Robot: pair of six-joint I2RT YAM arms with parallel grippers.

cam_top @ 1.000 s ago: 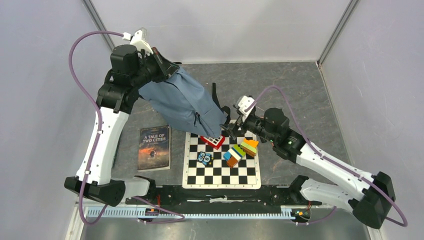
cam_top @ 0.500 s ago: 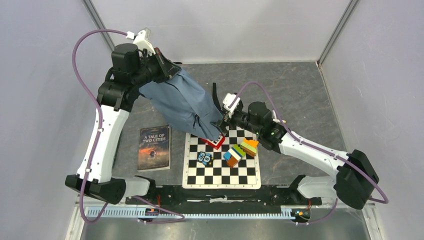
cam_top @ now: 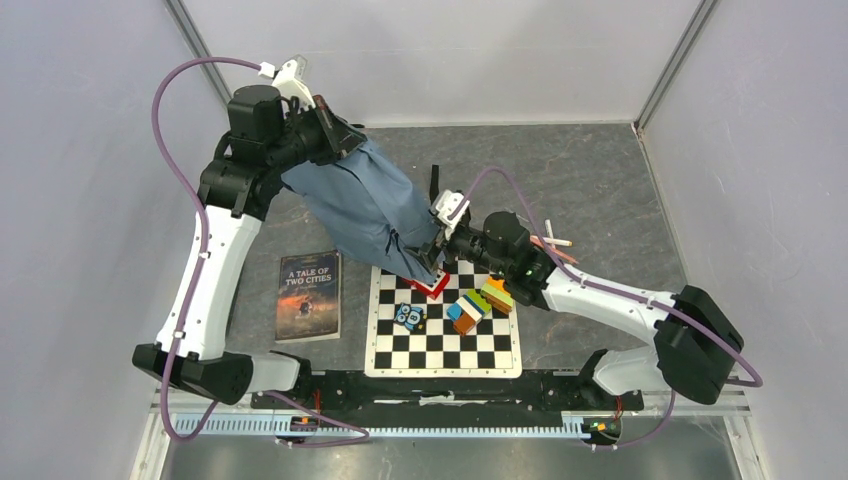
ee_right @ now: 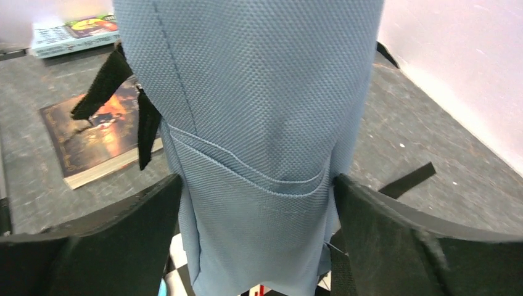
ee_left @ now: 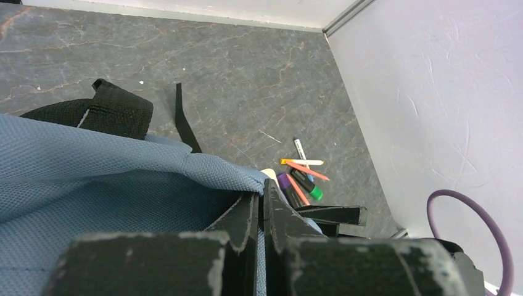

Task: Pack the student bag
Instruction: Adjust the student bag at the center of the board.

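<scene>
The student bag (cam_top: 370, 205) is dusty-blue fabric with black straps and hangs slanted from the back left down to the chessboard's far edge. My left gripper (cam_top: 335, 135) is shut on its upper fabric edge. In the left wrist view the cloth (ee_left: 92, 179) is pinched between the fingertips of that gripper (ee_left: 264, 192). My right gripper (cam_top: 440, 255) is open at the bag's lower end. In the right wrist view the bag's front pocket (ee_right: 253, 123) fills the gap of the right gripper (ee_right: 257, 182), with one finger on each side.
A chessboard (cam_top: 443, 345) lies near the front with coloured blocks (cam_top: 482, 300), a small blue toy (cam_top: 409, 316) and a red-and-white piece (cam_top: 432, 285) on it. The book "A Tale of Two Cities" (cam_top: 308, 295) lies to its left. Several pens (cam_top: 552, 243) lie to the right.
My right arm has swung left to the bag, so its open fingers now straddle the bag's lower end, and the pens show behind it. The left arm has barely moved.
</scene>
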